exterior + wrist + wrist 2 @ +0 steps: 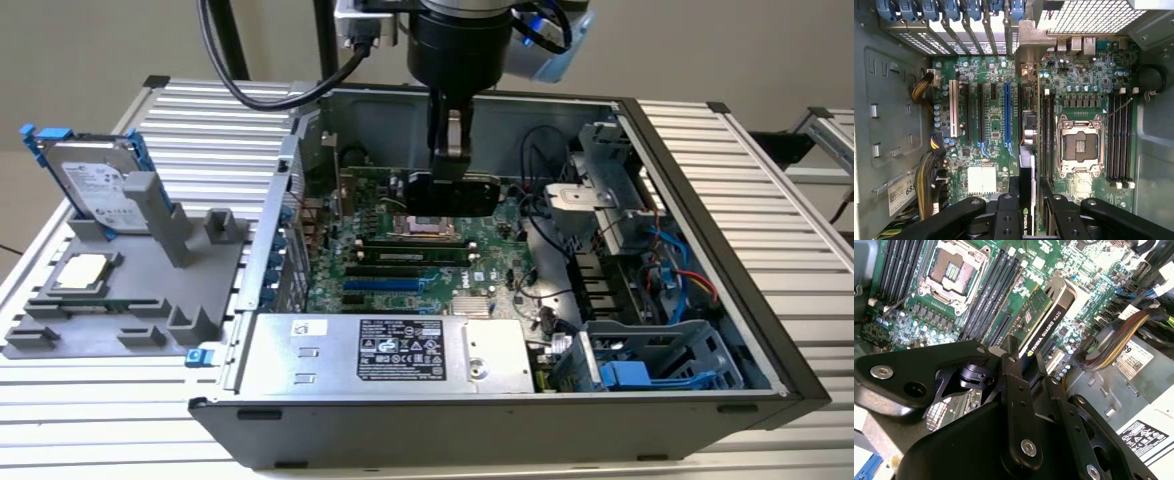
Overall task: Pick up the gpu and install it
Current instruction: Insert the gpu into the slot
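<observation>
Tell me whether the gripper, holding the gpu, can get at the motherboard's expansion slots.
Probably yes: the gripper holds the gpu over the motherboard, with the expansion slots unoccupied.

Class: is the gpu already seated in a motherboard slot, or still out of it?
Out: gripper holds the gpu on edge above the motherboard.

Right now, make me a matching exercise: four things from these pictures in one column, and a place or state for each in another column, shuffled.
Things:
1. thin green-and-black gpu card
2. silver hard drive with blue frame
3. small square silver CPU chip
4. black gripper

Places or states:
A. lying flat on the grey holder outside the case
B. shut on the card
C. held above the motherboard
D. standing upright in the grey holder

Pairs: 1-C, 2-D, 3-A, 4-B
</observation>
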You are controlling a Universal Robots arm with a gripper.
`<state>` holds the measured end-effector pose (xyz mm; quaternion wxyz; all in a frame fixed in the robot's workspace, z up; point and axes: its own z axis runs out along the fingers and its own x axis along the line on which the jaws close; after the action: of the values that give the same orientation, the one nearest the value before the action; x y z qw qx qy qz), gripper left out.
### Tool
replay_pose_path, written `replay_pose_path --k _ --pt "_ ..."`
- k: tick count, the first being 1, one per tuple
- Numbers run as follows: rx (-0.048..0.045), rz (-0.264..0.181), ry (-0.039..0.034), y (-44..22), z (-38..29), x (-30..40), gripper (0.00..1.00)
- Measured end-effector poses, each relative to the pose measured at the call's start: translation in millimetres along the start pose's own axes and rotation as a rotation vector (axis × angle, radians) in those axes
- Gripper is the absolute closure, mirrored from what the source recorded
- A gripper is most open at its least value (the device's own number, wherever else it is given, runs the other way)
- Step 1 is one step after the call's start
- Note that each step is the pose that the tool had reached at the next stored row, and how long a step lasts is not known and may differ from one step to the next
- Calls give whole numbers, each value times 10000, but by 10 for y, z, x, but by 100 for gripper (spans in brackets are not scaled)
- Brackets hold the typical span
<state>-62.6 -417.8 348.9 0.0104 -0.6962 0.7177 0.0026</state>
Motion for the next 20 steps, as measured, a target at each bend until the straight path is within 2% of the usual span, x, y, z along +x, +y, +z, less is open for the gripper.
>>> replay_pose_path --k 11,20 --pt "0 0 0 46 3 2 100" --pt "-1 0 1 51 10 2 100"
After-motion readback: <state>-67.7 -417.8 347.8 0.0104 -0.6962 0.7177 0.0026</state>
